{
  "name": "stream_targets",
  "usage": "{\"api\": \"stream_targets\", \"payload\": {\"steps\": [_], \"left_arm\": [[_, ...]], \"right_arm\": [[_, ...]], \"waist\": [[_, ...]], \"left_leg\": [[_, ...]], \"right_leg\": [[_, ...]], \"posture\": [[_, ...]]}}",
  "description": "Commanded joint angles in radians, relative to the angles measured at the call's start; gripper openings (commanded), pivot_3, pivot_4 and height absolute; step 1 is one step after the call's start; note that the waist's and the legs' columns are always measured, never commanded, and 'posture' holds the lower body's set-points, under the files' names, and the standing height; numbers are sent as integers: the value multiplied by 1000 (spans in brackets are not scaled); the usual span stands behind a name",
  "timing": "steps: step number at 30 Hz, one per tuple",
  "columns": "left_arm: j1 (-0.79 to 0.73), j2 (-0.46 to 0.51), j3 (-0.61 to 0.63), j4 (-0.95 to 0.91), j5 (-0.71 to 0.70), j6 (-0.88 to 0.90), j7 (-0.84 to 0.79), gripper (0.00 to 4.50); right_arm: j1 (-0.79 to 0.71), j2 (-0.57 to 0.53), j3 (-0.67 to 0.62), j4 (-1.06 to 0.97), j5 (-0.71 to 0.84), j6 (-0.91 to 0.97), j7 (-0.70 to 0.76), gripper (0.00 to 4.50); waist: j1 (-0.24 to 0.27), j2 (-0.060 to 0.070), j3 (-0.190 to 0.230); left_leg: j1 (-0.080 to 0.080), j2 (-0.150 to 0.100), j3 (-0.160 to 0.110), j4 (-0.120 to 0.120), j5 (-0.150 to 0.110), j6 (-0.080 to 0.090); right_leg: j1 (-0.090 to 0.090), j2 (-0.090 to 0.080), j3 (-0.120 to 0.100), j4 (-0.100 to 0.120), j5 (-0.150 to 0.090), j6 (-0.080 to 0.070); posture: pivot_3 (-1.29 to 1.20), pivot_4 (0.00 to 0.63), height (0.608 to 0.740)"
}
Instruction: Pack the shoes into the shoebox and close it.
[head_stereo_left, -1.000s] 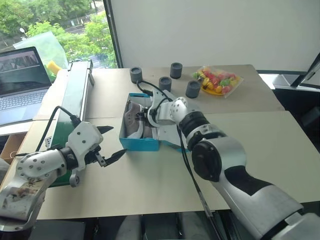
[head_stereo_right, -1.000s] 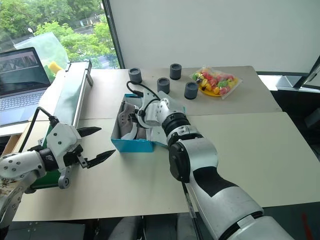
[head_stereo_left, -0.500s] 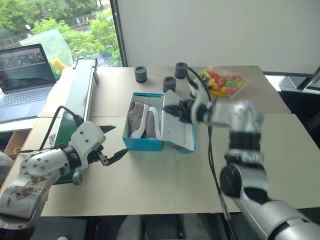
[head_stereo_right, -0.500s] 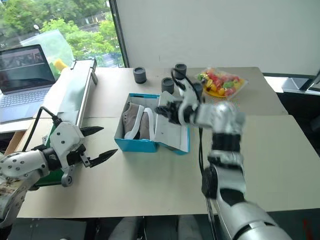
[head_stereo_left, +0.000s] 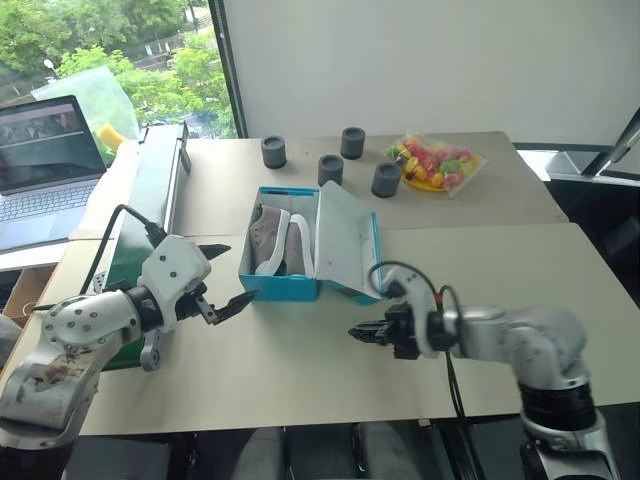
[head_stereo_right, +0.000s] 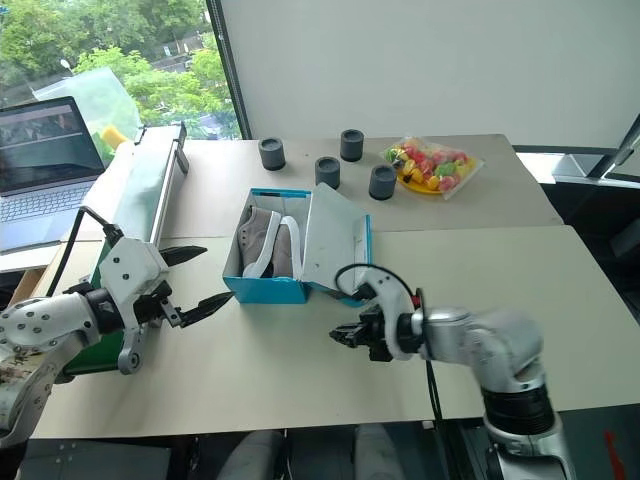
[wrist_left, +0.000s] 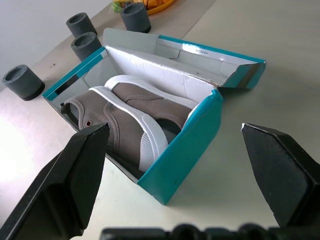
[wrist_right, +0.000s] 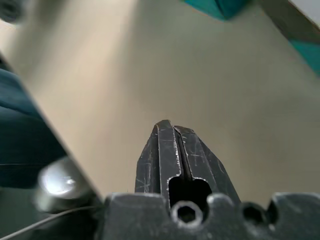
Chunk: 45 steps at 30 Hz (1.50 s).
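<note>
The turquoise shoebox (head_stereo_left: 281, 287) stands open in the middle of the table. Both grey shoes (head_stereo_left: 276, 237) with white soles lie side by side inside it. Its hinged lid (head_stereo_left: 345, 240) leans open to the right, whitish inside showing. My left gripper (head_stereo_left: 238, 271) hovers open just left of the box's front corner, nothing between its fingers; the left wrist view looks into the box at the shoes (wrist_left: 130, 107). My right gripper (head_stereo_left: 358, 332) is shut and empty, low over the table in front of the lid, apart from the box.
A long green conveyor (head_stereo_left: 150, 200) runs along the left, with a laptop (head_stereo_left: 45, 150) beyond it. Several dark cylinders (head_stereo_left: 330, 168) and a bag of colourful items (head_stereo_left: 435, 162) sit behind the box. Bare tabletop (head_stereo_left: 500, 260) lies right of the box.
My right arm has drawn back from the box to the front of the table, and its gripper has shut on nothing. The left gripper has stayed in place, open.
</note>
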Motion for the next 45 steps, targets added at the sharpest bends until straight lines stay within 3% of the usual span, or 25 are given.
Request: {"api": "stream_targets", "payload": {"steps": [1,5,15,19,22,26,30,34,41,45], "left_arm": [[0,5,10,-10,1,-3,4,4500],[-7,15,17,-14,-7,9,0,4500],[-47,20,1,7,-3,12,-9,4500],[-71,21,-11,20,0,9,-13,4500],[-84,22,-16,24,0,8,-16,4500],[-97,25,-16,24,-3,11,-16,4500],[-100,25,-15,25,-2,12,-15,4500],[-96,28,-8,20,1,17,-9,4500],[-73,26,1,-5,1,31,7,4500],[-63,22,13,-34,-8,51,23,4500]], "right_arm": [[18,60,36,26,-106,-119,-63,27],[54,161,54,137,-236,-244,-160,27],[82,491,-174,523,-319,-683,-308,27],[20,589,-350,628,-210,-792,-366,27],[-56,641,-516,700,-52,-838,-400,27],[-166,722,-708,806,313,-844,-389,27],[-178,707,-668,790,421,-786,-293,27],[-130,634,-429,480,426,-668,-77,27],[-196,493,-301,179,527,-547,61,27],[-273,376,-177,118,428,-497,130,27]], "waist": [[2,0,0],[2,-1,-1],[-3,-2,-1],[6,-2,-1],[11,-3,-2],[11,-5,-3],[1,-5,-3],[-22,1,2],[-23,2,2],[-15,0,2]], "left_leg": [[0,0,0,0,0,0],[0,3,1,0,0,0],[9,8,5,0,0,0],[22,11,7,0,0,-1],[21,13,7,0,0,-1],[19,13,8,-1,0,0],[19,16,11,-3,0,0],[14,22,19,-5,0,0],[5,23,19,-5,-2,0],[5,22,19,-5,-2,-1]], "right_leg": [[0,0,0,0,2,-4],[0,1,1,0,3,-5],[4,8,5,0,2,-3],[17,9,7,-1,2,-4],[18,9,8,-4,-1,-8],[20,9,8,-10,4,-2],[19,12,10,-11,5,-4],[8,20,20,-10,7,-5],[-6,23,20,0,6,-11],[-5,21,20,-2,6,-10]], "posture": [[0,150,736],[0,150,736],[0,150,736],[0,150,736],[0,150,736],[0,150,736],[0,150,736],[0,150,736],[0,150,736],[0,150,736]]}}
